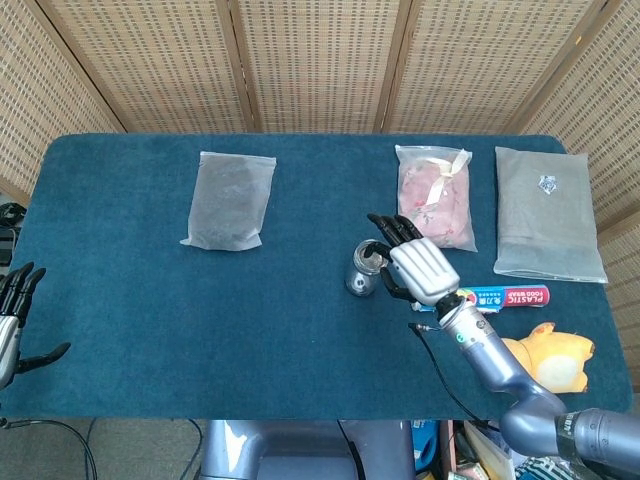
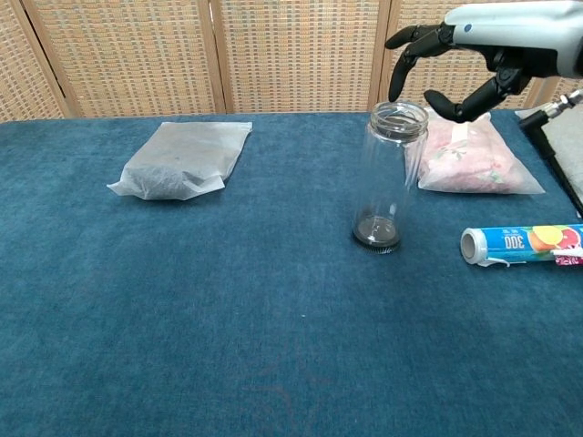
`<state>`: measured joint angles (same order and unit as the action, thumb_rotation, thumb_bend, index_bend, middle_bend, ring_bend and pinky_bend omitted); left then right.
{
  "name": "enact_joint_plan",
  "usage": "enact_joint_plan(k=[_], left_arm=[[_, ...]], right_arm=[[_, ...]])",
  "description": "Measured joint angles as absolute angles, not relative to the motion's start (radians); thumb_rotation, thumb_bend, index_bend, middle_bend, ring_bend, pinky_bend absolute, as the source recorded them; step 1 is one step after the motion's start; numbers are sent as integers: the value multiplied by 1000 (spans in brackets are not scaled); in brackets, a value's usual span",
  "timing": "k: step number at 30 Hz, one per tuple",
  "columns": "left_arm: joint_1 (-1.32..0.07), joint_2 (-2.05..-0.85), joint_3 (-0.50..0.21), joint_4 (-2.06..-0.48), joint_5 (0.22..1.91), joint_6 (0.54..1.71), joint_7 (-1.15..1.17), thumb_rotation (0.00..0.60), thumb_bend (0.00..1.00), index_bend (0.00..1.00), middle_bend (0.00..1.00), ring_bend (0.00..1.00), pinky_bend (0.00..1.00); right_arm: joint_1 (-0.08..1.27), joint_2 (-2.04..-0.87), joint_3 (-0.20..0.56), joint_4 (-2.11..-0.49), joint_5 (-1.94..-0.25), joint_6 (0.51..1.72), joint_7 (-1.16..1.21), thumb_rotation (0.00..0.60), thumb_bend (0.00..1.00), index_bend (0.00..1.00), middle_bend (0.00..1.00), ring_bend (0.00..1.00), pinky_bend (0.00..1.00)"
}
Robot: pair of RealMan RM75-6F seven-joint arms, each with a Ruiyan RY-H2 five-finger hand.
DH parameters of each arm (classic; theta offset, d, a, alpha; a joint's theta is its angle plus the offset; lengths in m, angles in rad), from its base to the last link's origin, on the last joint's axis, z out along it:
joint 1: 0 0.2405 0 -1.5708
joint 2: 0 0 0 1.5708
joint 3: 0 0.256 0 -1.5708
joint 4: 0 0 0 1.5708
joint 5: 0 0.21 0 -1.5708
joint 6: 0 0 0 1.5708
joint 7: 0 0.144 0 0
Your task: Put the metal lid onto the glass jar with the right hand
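The clear glass jar (image 2: 389, 173) stands upright right of the table's middle, also seen from above as jar (image 1: 362, 268). Its mouth looks uncovered. A dark round piece (image 2: 376, 232) lies at its bottom; I cannot tell whether that is the metal lid. My right hand (image 2: 474, 55) hovers just above and to the right of the jar's mouth, fingers apart and curved, with nothing in them. In the head view the right hand (image 1: 415, 268) sits beside the jar's right side. My left hand (image 1: 10, 320) hangs at the table's left edge, fingers spread and empty.
A whitish pouch (image 2: 182, 159) lies at the left back. A pink pouch (image 2: 474, 155) lies behind the jar on the right, a grey pouch (image 1: 545, 210) beyond it. A plastic wrap box (image 2: 524, 243) lies right of the jar. A yellow plush toy (image 1: 550, 355) sits at the front right edge.
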<state>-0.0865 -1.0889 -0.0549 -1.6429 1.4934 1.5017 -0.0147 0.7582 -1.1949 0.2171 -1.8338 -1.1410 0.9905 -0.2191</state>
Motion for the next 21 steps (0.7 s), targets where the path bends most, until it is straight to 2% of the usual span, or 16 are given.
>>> enact_joint_plan(k=[21], left_arm=[[-91, -1089, -57, -1641, 1489, 1495, -16, 600, 73, 0, 0, 0, 0]], right_arm=[[769, -1232, 205, -1791, -1118, 973, -249, 600, 797, 421, 0, 0, 0]])
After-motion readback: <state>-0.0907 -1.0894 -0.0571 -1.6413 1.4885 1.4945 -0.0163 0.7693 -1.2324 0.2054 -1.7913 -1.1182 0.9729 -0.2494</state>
